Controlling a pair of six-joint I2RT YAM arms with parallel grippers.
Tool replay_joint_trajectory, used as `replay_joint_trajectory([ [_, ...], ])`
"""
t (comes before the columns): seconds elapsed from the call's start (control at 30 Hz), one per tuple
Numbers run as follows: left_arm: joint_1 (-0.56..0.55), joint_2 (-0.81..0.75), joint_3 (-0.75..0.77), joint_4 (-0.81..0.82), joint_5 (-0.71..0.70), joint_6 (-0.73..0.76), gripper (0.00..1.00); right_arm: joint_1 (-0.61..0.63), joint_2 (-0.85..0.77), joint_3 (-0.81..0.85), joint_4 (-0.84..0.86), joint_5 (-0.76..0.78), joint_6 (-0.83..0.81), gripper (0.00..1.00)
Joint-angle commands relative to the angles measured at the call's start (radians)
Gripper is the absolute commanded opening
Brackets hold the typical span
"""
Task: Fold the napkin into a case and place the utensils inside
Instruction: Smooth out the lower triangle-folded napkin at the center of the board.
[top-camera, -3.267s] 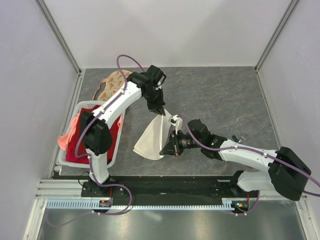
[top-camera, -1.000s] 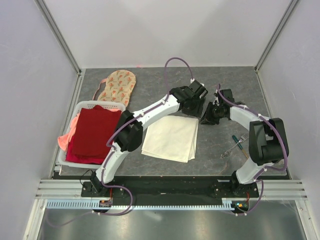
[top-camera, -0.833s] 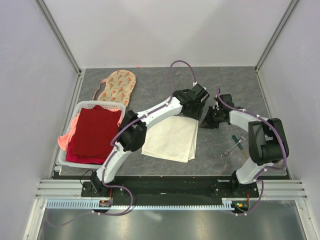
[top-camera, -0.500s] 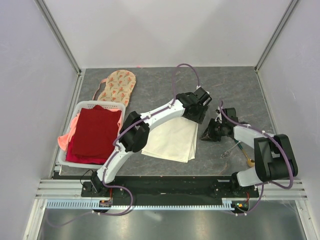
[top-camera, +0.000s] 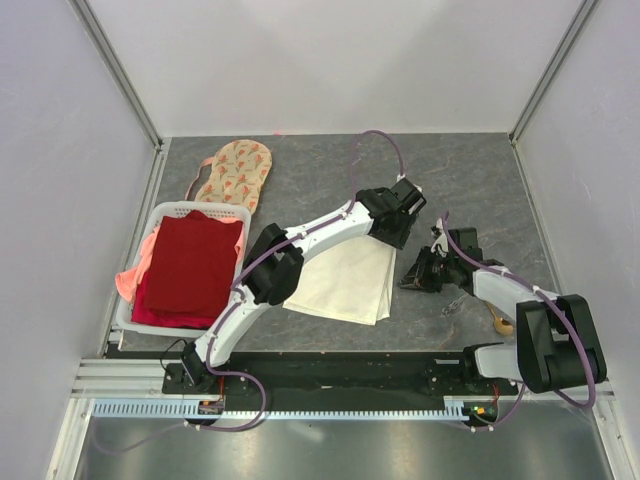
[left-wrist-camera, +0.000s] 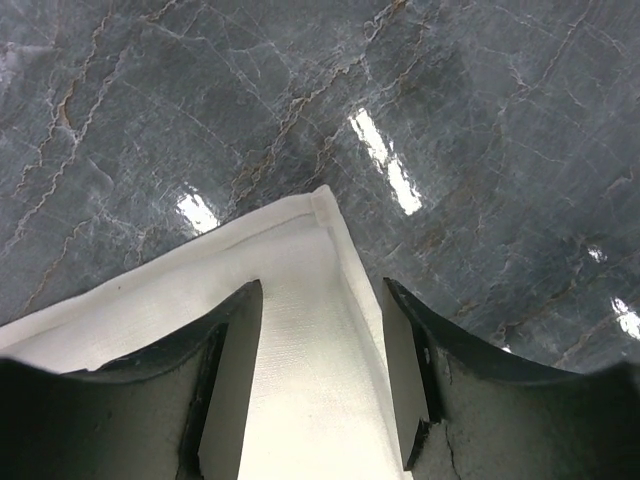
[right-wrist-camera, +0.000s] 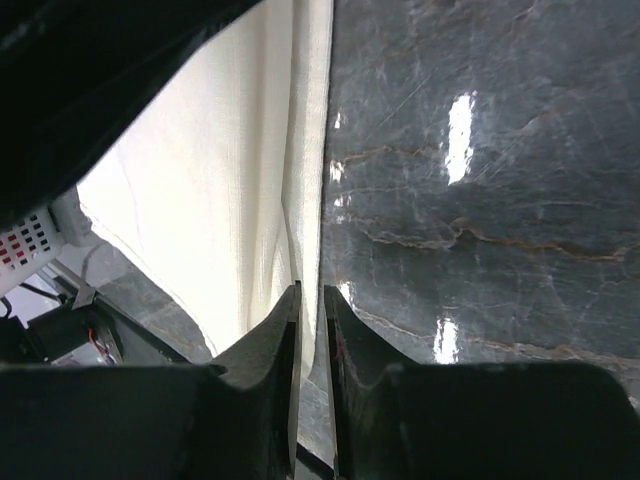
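**A:** What is hard to make out?

**B:** Mostly the utensils (top-camera: 450, 305). From above, the right arm (top-camera: 500, 290) lies over them. Only a thin sliver shows left of it and 1 gold tip (top-camera: 503, 324) in front of it, left of its elbow, on the desk (top-camera: 470, 180) well right of the napkin (top-camera: 345, 285). The left arm (top-camera: 320, 228) covers the napkin's far left part. Neither wrist view shows the cloth whole.

**A:** And the right claw (right-wrist-camera: 311, 292)?

**B:** Its 2 fingers (right-wrist-camera: 265, 370) stand nearly together, with a thin slit between them. The napkin's right edge runs straight to that slit. I cannot tell whether the edge is pinched or just lies beneath.

**A:** The left claw (left-wrist-camera: 322, 290)?

**B:** Its jaws are apart and hold nothing. They straddle the napkin's far right corner. The corner pokes out just past the tips, and the cloth lies flat between the 2 fingers (left-wrist-camera: 225, 400). I cannot tell whether they touch it.

**A:** Where does the napkin lie?

**B:** It is spread on the desk, mid-width and nearer the front edge, right of the basket (top-camera: 170, 210) holding the red cloth (top-camera: 190, 265). The floral cloth (top-camera: 232, 172) lies far left, well apart from it.

**A:** How does it look?

**B:** It is plain cream-white with a fine weave and a stitched hem. It is roughly square and sits a little askew. A long line runs beside the right edge, either a crease or a second layer; I cannot tell which.
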Motion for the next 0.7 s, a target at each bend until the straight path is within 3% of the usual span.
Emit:
replay_joint_trajectory([
  [0.0,-0.007,0.028,0.061,0.027,-0.038,0.061,0.56,0.017,-0.031,-0.029,0.043,-0.06,-0.006,0.2],
  [0.13,-0.007,0.037,0.072,0.029,-0.05,0.06,0.49,0.043,-0.06,-0.061,0.058,-0.084,0.005,0.22],
  [0.2,-0.007,0.034,0.078,0.03,-0.064,0.057,0.37,0.056,-0.091,-0.069,0.061,-0.087,0.009,0.27],
  [0.27,-0.007,0.027,0.084,0.03,-0.074,0.055,0.13,0.082,-0.102,-0.078,0.058,-0.086,0.008,0.31],
  [0.33,-0.005,0.004,0.082,0.03,-0.099,0.043,0.02,0.11,-0.097,-0.084,0.058,-0.083,0.009,0.32],
  [0.67,-0.004,-0.104,0.032,0.033,-0.107,0.027,0.02,0.145,-0.135,-0.104,0.058,-0.034,0.024,0.28],
])
